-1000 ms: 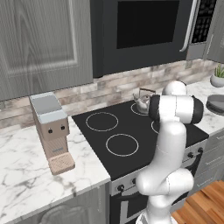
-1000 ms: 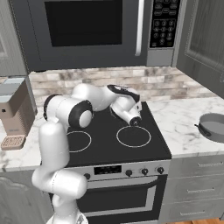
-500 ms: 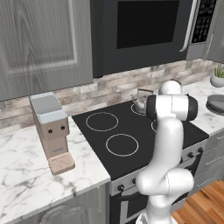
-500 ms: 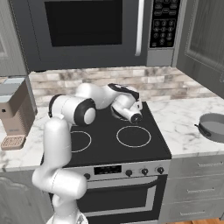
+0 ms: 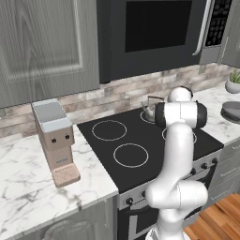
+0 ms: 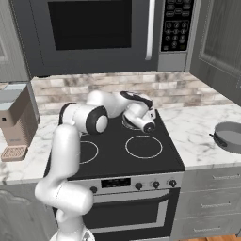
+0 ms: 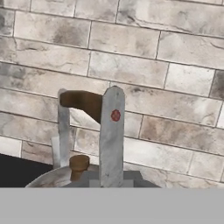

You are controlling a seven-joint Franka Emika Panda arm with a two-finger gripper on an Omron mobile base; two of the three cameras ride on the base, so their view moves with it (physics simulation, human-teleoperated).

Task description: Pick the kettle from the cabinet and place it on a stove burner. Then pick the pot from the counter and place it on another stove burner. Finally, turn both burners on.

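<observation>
The small silver kettle [image 5: 149,109] with its arched brown handle [image 7: 83,99] is low over the back right corner of the black cooktop [image 6: 117,162], close to the brick wall. My gripper [image 7: 87,114] is shut on that handle, one finger [image 7: 112,131] in front of it and one behind; the hand [image 6: 146,121] hides most of the kettle from the right. Whether the kettle's base touches the glass I cannot tell. The wide grey pot [image 6: 228,135] rests on the marble counter [image 6: 197,134] right of the stove. A white burner ring [image 6: 143,146] lies bare at the front right.
A beige coffee machine [image 5: 54,140] stands on the counter left of the stove. The microwave [image 6: 94,30] hangs over the cooktop. A grey cabinet door [image 5: 42,42] is shut at the upper left. Stove knobs [image 6: 137,185] line the front panel. A potted plant [image 5: 233,82] stands far right.
The arm's elbow has swung slightly right and toward the wall. The kettle has barely moved and stays in the shut gripper.
</observation>
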